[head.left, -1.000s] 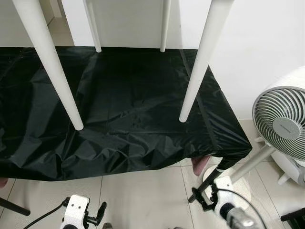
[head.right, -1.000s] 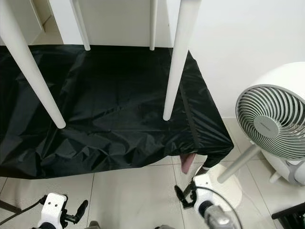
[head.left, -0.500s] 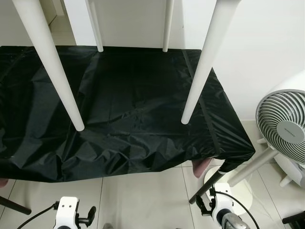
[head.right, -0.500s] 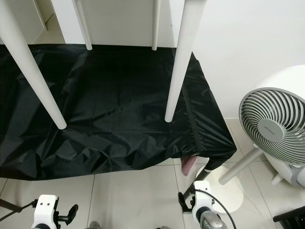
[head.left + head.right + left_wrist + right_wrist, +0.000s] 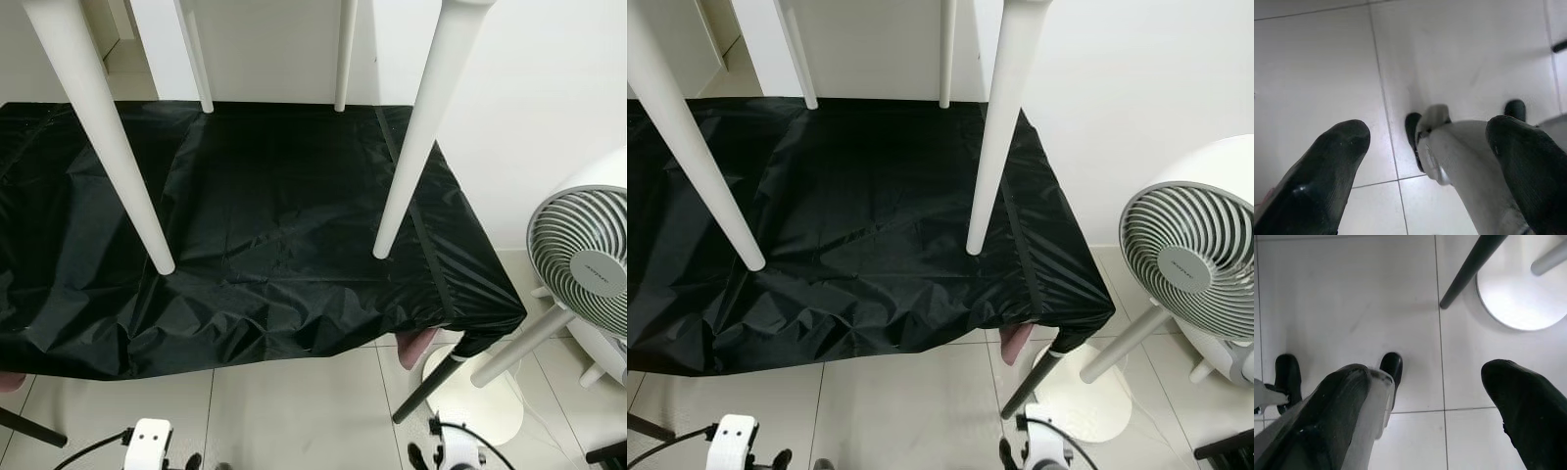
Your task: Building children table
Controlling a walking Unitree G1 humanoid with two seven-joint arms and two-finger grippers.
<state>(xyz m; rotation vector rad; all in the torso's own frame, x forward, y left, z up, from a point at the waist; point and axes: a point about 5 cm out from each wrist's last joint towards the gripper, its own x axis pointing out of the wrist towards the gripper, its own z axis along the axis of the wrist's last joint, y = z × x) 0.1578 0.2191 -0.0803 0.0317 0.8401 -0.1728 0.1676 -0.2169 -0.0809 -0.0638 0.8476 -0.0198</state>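
Head view: a white children's table stands on a surface draped in a black sheet point(image 5: 274, 225), which takes up the middle of the frame. Four white legs show. Front left leg point(image 5: 103, 137) runs from the upper left corner down to the sheet left of centre; front right leg point(image 5: 416, 137) comes down from the top, right of centre. Two thinner-looking back legs point(image 5: 343, 59) end at the sheet's far edge, near the top. The tabletop itself is cut off by the upper frame edge.

White fan point(image 5: 583, 269) at the right edge, its round base point(image 5: 475, 401) on the pale tiled floor point(image 5: 294, 411) at lower right. A dark slanted leg point(image 5: 431, 382) of the covered surface reaches the floor beside that base.

My arms hang low. Left fingers point(image 5: 1327, 171) point down at the tiles, spread wide, nothing between them; my own leg and black feet below. Right fingers point(image 5: 1528, 411) likewise spread wide and empty over the floor, with the fan base in the upper right of that wrist view.
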